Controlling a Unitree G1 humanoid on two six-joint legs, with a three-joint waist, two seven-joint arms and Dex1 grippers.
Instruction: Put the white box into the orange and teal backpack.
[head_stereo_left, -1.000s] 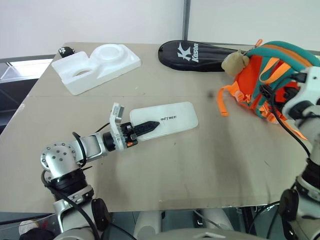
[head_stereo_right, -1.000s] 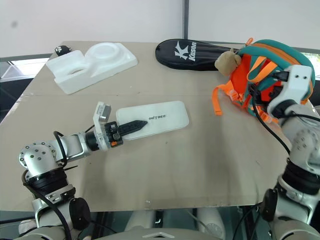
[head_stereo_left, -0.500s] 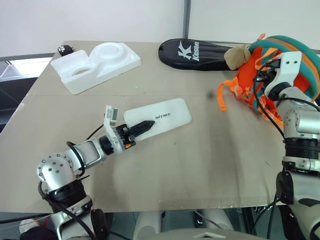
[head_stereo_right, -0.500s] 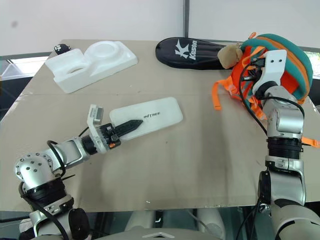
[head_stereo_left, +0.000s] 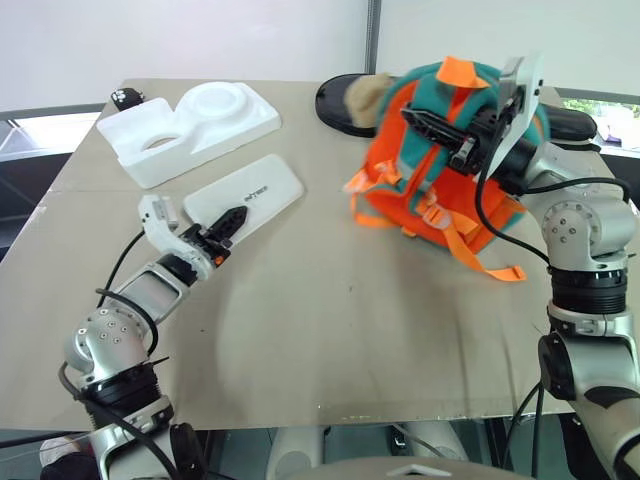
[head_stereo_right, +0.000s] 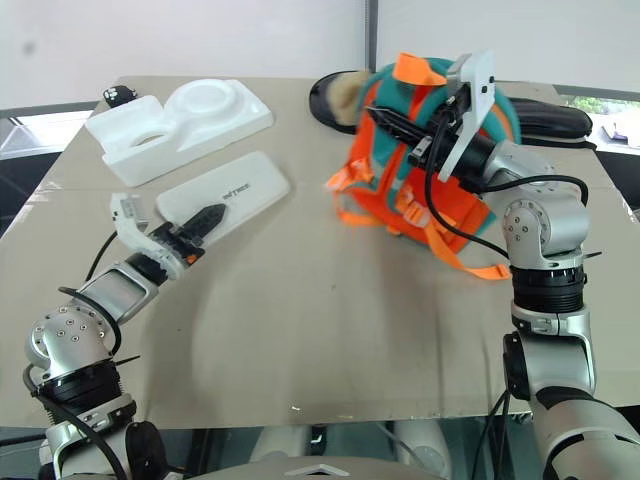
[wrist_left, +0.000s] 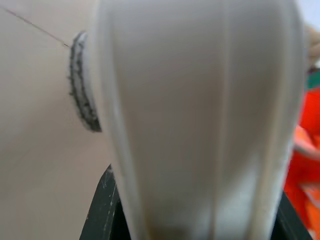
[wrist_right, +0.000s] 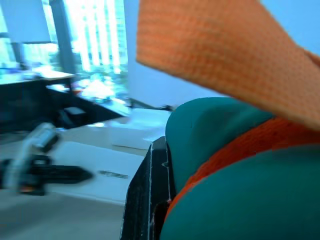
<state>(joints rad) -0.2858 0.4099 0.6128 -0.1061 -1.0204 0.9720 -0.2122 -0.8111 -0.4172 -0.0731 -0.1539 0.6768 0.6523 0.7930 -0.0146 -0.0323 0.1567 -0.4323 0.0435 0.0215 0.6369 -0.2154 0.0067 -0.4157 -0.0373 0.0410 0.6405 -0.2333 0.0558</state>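
- A tan surface (head_stereo_left: 330, 320) stands before a pale wall, with a grey post rising behind its far edge.
- The white box (head_stereo_left: 245, 193) is held above the left half of the surface, slanted, its small dark lettering facing up.
- The left gripper (head_stereo_left: 228, 220) sits at the near end of the white box, one black finger (head_stereo_left: 226, 220) lying on top of the case; the left wrist view shows the case's pale edge between two dark fingers, so the gripper is pinching the white box.
- Just beyond the white box, at the far left, lies a chunky white foam block (head_stereo_left: 190, 130) with a round recess; a small black object (head_stereo_left: 128, 98) sits by its far left corner.
- The orange and teal backpack (head_stereo_left: 430, 170) is right of centre, tilted, with orange straps (head_stereo_left: 470, 245) trailing onto the surface on its near side.
- The right gripper (head_stereo_left: 432, 128) is high against the backpack's upper part, its fingers pressed together on the teal and orange fabric, pointing toward the left.
- A tan plush toy (head_stereo_left: 368, 97) shows at the backpack's far left side.
- A long black racket case (head_stereo_left: 570, 122) lies along the far edge, mostly hidden behind the backpack.
- The white box and the backpack are apart, bare surface between them.
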